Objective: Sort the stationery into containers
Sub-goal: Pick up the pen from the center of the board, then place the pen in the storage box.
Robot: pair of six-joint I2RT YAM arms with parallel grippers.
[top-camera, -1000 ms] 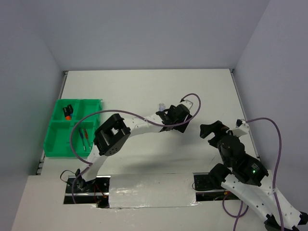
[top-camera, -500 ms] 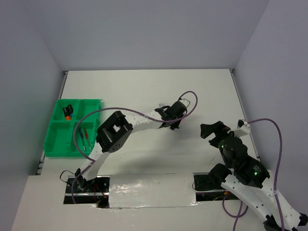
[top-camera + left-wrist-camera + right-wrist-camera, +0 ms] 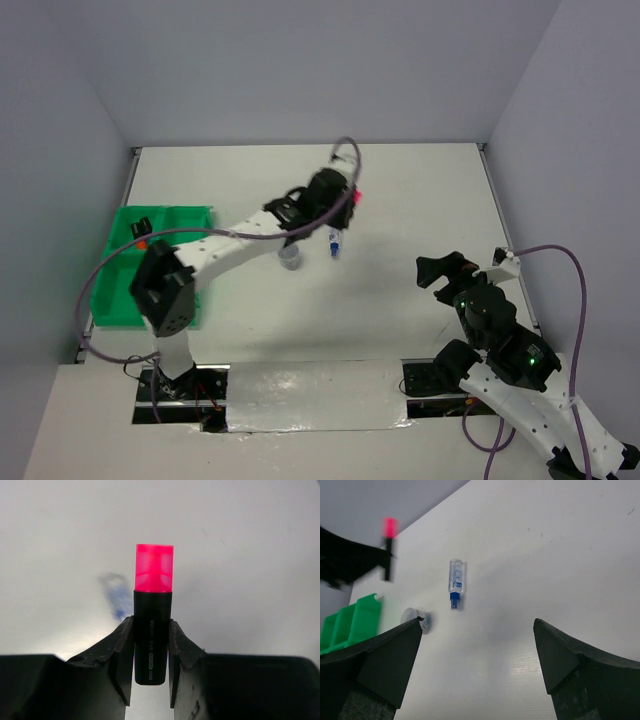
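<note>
Grip looks solid: left gripper (image 3: 151, 666) is pinched onto the black barrel of the pink-black highlighter (image 3: 153, 575). The pink cap pokes straight out past the fingertips, lifted clear of the worktop around its far middle. The green tray (image 3: 108, 298) sits well apart at the left edge, so swinging left is my guess. Right gripper (image 3: 446, 270) gapes wide, holding nothing.

The highlighter (image 3: 153, 610) in the left gripper's (image 3: 152, 627) matt black plastic fingers (image 3: 122, 652) has a glossy translucent pink cap and smooth black barrel; table (image 3: 250, 555) beyond is matt white
</note>
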